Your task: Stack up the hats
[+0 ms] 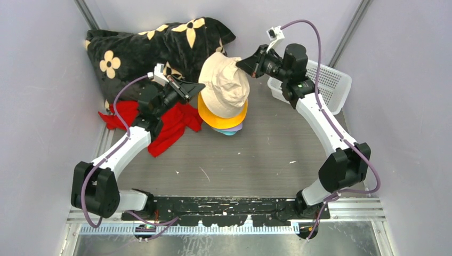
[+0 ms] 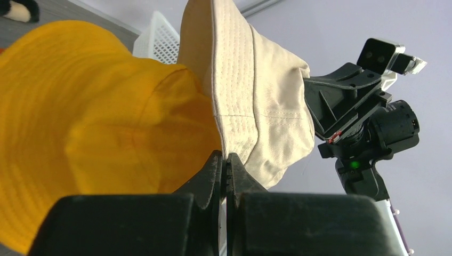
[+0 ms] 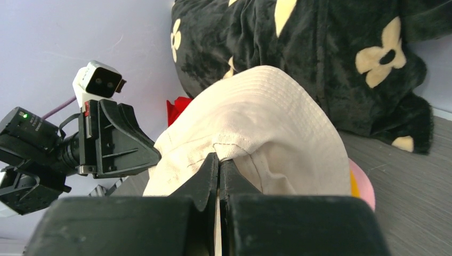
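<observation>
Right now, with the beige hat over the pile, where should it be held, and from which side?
By the brim from the left and by the crown from the right. The beige hat has a thin, floppy brim that fits between shut fingers; its crown is soft cloth. The left gripper pinches the brim and the right gripper the crown, above the yellow hat.

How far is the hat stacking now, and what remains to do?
Done: the yellow hat tops a pile, with edges of the lavender hat and teal hat showing under it. In hand: the left gripper and right gripper are shut on the beige hat, holding it at the pile's top. Remaining: settle it onto the yellow hat and let go. I see no other loose hat.
</observation>
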### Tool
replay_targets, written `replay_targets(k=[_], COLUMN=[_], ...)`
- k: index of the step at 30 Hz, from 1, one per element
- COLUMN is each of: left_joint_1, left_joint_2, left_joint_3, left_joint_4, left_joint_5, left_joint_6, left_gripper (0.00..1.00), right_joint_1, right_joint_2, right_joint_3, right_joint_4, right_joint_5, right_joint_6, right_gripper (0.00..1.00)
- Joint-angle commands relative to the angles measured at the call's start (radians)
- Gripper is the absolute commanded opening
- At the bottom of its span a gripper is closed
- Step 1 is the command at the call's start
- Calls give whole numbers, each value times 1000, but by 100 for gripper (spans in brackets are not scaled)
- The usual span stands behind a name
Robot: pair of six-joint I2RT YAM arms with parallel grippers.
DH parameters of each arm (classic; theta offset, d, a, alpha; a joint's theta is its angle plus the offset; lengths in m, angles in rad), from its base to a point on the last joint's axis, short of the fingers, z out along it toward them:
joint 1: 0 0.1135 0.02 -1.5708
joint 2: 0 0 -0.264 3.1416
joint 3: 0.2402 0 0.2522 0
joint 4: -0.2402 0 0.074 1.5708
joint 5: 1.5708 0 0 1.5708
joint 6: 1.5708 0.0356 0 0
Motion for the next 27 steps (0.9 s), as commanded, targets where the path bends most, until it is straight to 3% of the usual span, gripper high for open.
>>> replay_targets(k=[1,12,13,17,20,23,27], left_joint_1=[43,151,160,188,196,199,203], left_joint_2=[-32,28,39,76,113,159,237], left_joint_3=[-28,-107,-113,-140,-158,-164,-162], left_joint_4=[21,181,196,247,293,351,457], left_joint_5=[32,113,119,150,169,188,205], left_joint_6=[-23,-91,-94,-106,-108,-117,-158], left_gripper=[0,0,0,0,0,0,0], right_joint_1=[35,85,85,85,75,49,-13], right_joint_2=[15,111,118,111,65,17,-39], right_joint_3=[17,93,95,56,3,-26,-87], right_joint_4=[66,63,75,169,236,256,266], right_joint_5=[22,30,23,-4,30,53,54], right_joint_6=[-17,-26,-22,6,9,9,29], right_gripper=[1,2,7,51,69,77,78])
